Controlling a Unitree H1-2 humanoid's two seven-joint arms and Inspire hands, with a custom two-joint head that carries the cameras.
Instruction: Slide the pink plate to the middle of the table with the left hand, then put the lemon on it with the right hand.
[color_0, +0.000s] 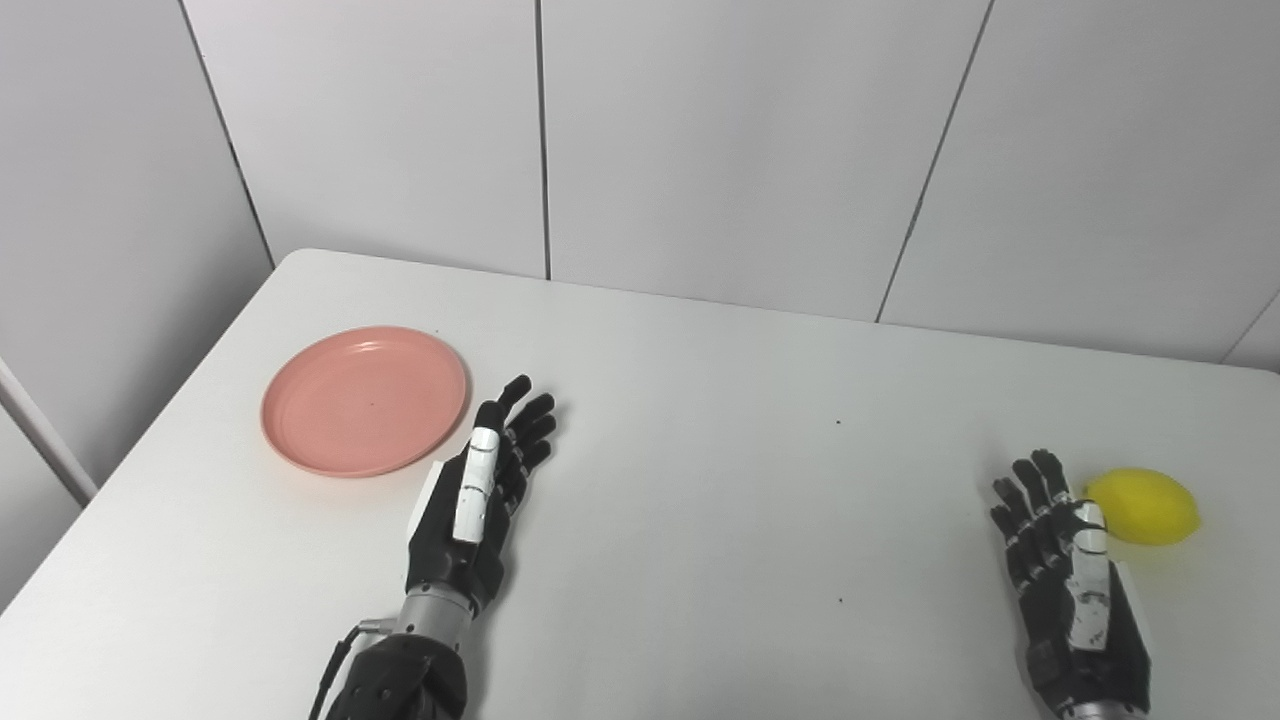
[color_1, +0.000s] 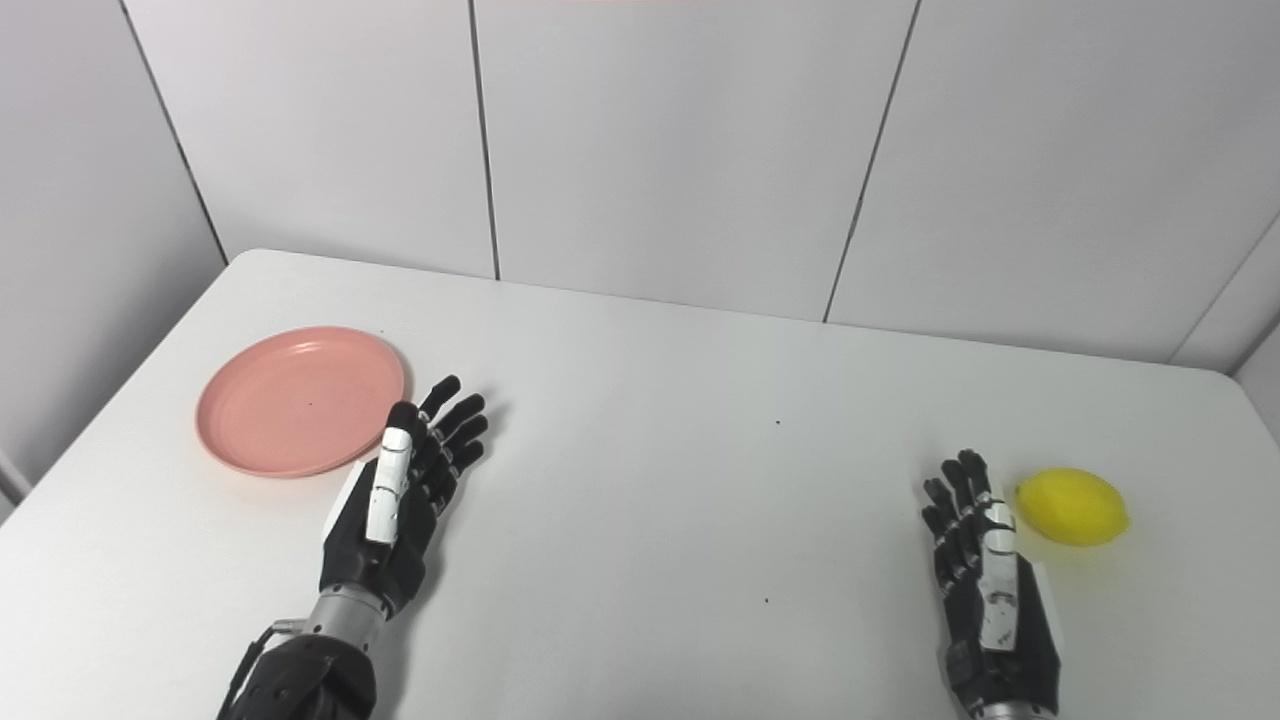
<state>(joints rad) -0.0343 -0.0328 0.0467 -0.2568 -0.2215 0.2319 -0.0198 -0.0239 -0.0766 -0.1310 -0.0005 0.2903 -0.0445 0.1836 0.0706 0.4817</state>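
Observation:
A round pink plate (color_0: 365, 399) lies flat on the white table (color_0: 700, 450), at its left side. My left hand (color_0: 487, 490) is just right of the plate's near rim, open, fingers stretched forward, holding nothing. A yellow lemon (color_0: 1144, 506) rests on the table at the far right. My right hand (color_0: 1065, 570) lies open just left of the lemon, its fingers apart, close to the fruit but not around it.
Grey wall panels (color_0: 700, 140) stand right behind the table's far edge. The table's left edge runs diagonally past the plate. A few tiny dark specks (color_0: 838, 422) dot the tabletop.

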